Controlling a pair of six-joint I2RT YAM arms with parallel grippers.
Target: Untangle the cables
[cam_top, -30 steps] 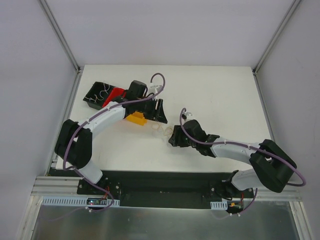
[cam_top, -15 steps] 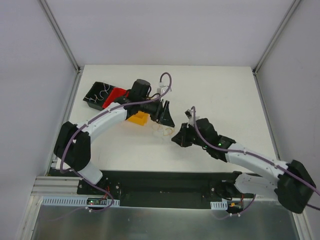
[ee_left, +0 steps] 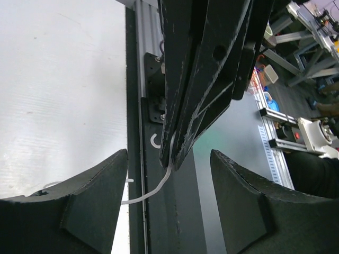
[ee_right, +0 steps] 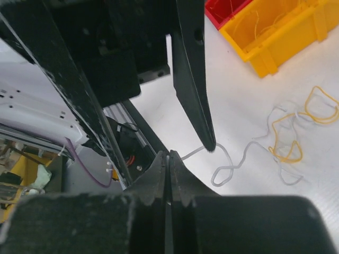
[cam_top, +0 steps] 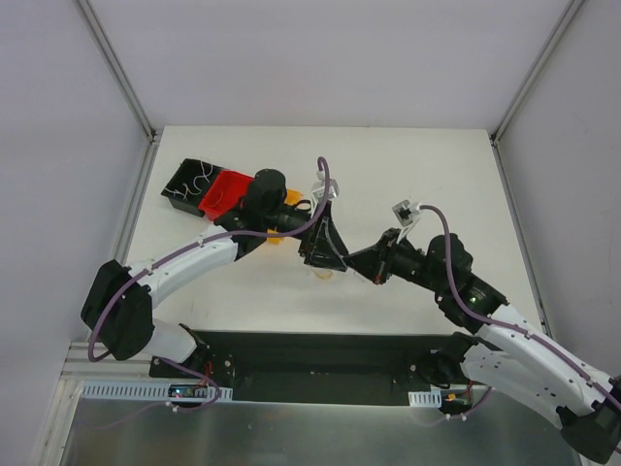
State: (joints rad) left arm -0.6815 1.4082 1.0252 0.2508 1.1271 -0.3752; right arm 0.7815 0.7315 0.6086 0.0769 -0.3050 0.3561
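Note:
The cables are thin whitish [ee_right: 229, 170] and orange-tan [ee_right: 288, 151] strands, looped loosely on the white table [ee_right: 254, 111]. My right gripper [ee_right: 168, 159] is shut on one end of the whitish strand, which trails from its tips toward the loops. In the left wrist view the same strand [ee_left: 151, 193] hangs from those shut tips. My left gripper [cam_top: 325, 257] is open and faces the right gripper [cam_top: 355, 258], its fingers [ee_left: 106, 185] either side of the right tips. One left fingertip [ee_right: 210, 144] is at the whitish strand; whether it touches I cannot tell.
A yellow bin [ee_right: 280, 32] and a red bin [ee_right: 225, 8], both with thin wires in them, stand just past the tangle. A black bin [cam_top: 182, 184] stands at the back left. The table's near edge and black base rail [ee_left: 136, 106] lie well below both grippers.
The right gripper has shut on the whitish strand and has risen well above the table. The left arm has come forward over the tangle, with its jaws wider than before.

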